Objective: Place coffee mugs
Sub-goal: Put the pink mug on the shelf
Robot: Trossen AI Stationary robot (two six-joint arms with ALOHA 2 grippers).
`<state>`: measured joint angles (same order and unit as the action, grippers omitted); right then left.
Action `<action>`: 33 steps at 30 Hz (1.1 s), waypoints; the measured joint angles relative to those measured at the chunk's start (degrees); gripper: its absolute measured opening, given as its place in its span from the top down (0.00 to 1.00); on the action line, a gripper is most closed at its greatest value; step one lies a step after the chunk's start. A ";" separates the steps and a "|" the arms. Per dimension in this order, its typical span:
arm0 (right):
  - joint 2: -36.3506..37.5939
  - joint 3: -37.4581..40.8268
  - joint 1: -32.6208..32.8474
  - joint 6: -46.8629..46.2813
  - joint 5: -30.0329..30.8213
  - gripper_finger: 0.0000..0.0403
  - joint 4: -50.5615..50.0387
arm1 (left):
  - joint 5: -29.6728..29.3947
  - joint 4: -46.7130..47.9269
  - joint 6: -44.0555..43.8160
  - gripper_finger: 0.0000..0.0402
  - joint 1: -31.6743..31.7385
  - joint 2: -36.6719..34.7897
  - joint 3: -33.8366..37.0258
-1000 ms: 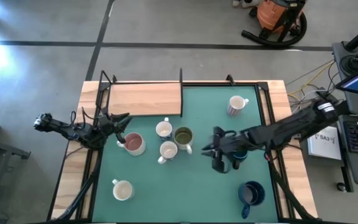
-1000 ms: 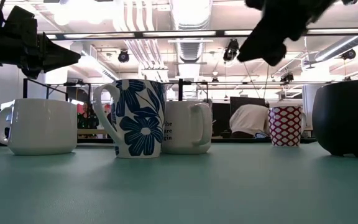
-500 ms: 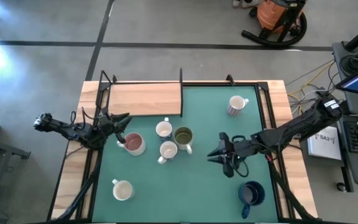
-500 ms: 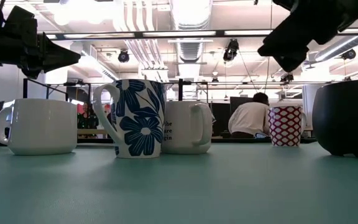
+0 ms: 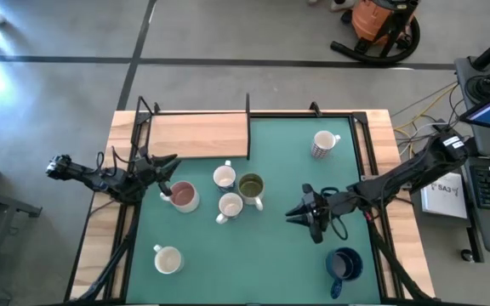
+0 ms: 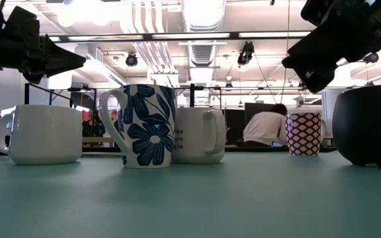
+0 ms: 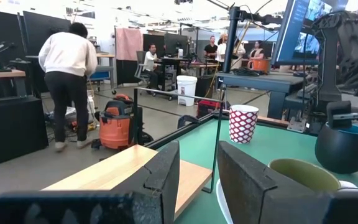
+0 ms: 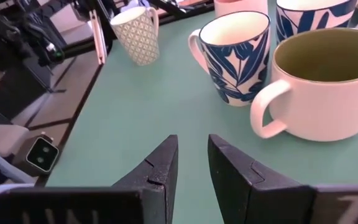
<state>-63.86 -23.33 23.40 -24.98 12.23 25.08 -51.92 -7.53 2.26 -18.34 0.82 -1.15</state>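
Coffee mugs [image 5: 230,192] clustered mid-surface, others scattered (placement unfinished); right claw [image 5: 297,213], at their 3 o'clock, narrowly parted, empty; left claw [image 5: 165,178] likewise.

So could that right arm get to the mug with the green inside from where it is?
Probably yes. The right gripper hangs above bare green mat just beside the olive-lined mug, fingers parted and empty. Nothing lies between them, though the flowered mugs crowd its far side, leaving little room there.

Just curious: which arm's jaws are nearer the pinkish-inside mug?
Left. The left gripper sits right beside the pinkish-inside mug, at the table's left edge; the right gripper hangs far across the mat.
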 joint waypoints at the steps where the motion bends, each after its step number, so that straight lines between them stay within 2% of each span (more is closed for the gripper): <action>1: 0.00 0.31 0.00 -0.02 0.00 0.81 0.53 | 0.00 0.00 0.00 0.77 -0.01 0.00 0.00; 11: 0.00 1.32 -0.02 0.03 4.37 0.80 1.05 | 0.00 0.00 -0.35 0.77 -0.01 0.00 0.00; 16: 0.00 1.75 -0.02 -0.04 4.37 0.80 1.08 | 0.00 0.16 -5.38 0.77 -0.01 0.04 0.00; 22: -0.02 2.38 -0.02 -0.08 4.55 0.80 1.05 | 0.00 0.41 -4.19 0.77 0.02 0.07 0.00; 27: -0.02 2.87 -0.02 -0.13 4.98 0.81 1.06 | -0.01 -1.05 1.75 0.77 0.08 0.07 0.00; 33: -0.02 2.49 -0.02 -0.12 4.98 0.80 1.15 | 0.38 -5.25 -5.43 0.77 0.08 0.14 0.00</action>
<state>-63.88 -20.84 23.38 -25.10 17.21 26.23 -51.54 -12.78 -3.17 -18.26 0.96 -1.15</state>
